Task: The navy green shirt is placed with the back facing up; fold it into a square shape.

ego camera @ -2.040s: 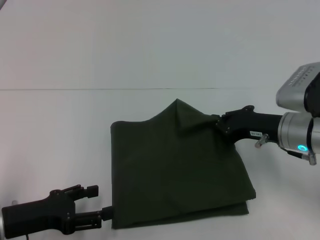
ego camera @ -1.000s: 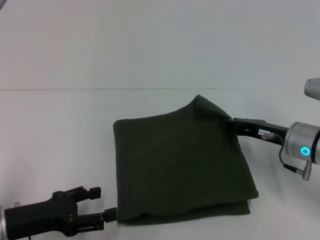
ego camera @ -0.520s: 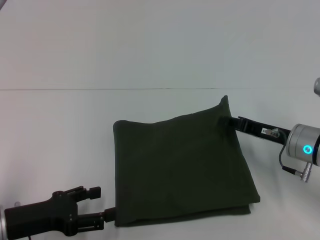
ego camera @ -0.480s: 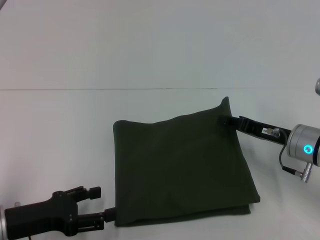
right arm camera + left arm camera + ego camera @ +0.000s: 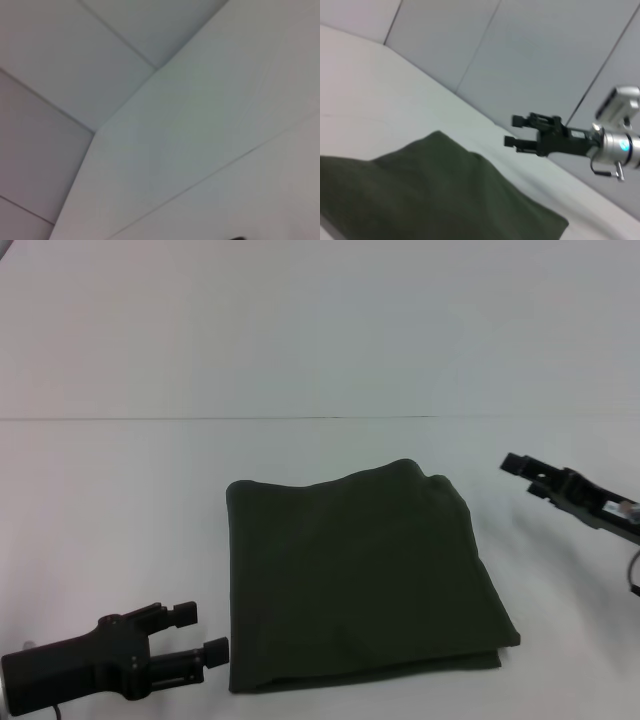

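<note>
The navy green shirt (image 5: 360, 580) lies flat on the white table, folded into a rough square, plain side up; it also shows in the left wrist view (image 5: 420, 190). My left gripper (image 5: 203, 632) is open and empty, just left of the shirt's near left corner and a little apart from it. My right gripper (image 5: 522, 476) is open and empty, to the right of the shirt's far right corner with a clear gap. It also shows in the left wrist view (image 5: 512, 131), jaws apart. The right wrist view shows only white surfaces.
The white table (image 5: 120, 510) stretches all around the shirt and meets a pale wall (image 5: 300, 330) behind it. No other objects are in view.
My right gripper has let go of the shirt's far right corner, which has dropped flat, and has drawn back to the right. My left gripper has shifted slightly away from the near left corner.
</note>
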Motion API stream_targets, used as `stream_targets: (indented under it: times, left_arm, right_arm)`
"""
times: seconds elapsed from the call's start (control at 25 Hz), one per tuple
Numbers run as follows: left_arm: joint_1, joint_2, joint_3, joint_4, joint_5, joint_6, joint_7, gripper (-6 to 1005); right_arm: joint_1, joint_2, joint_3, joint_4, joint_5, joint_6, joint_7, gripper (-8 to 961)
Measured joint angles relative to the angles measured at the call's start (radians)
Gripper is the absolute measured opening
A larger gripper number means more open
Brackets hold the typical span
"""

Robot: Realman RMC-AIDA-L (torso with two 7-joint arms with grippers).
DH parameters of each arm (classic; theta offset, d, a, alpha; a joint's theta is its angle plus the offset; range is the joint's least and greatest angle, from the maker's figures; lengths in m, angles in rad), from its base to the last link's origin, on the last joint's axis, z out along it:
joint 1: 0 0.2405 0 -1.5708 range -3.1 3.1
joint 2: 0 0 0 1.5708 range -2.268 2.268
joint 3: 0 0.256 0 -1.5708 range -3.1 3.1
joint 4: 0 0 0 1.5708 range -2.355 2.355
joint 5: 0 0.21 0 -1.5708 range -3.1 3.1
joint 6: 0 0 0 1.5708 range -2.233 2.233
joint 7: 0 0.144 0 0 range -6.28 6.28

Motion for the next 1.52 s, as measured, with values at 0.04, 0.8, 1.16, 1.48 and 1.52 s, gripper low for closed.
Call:
stream_targets:
  times: [0.04, 0.8, 1.16, 1.48, 1.52]
  left_arm:
    - [0.0, 0.0, -0.01, -0.002, 0.0, 0.005, -0.001, 908]
    - [0.016, 0.041, 0.038, 0.025, 0.012, 0.131, 0.059, 908]
    - [0.055, 0.005, 0.038, 0.026, 0.035, 0.106, 0.164, 908]
    - [0.065, -0.01, 0.041, 0.026, 0.07, 0.118, 0.193, 908]
    - [0.068, -0.019, 0.042, 0.029, 0.08, 0.113, 0.204, 908]
  right_arm:
    - [-0.015, -0.004, 0.021, -0.007, 0.0, -0.03, -0.03, 651]
    - [-0.179, 0.01, 0.019, -0.089, -0.255, -0.701, -0.927, 845]
    - [-0.269, 0.012, 0.023, 0.049, -0.293, -0.64, -1.157, 841]
    - [-0.278, 0.012, 0.096, 0.113, -0.286, -0.597, -1.269, 841]
    - [-0.277, 0.013, 0.103, 0.114, -0.286, -0.594, -1.276, 841]
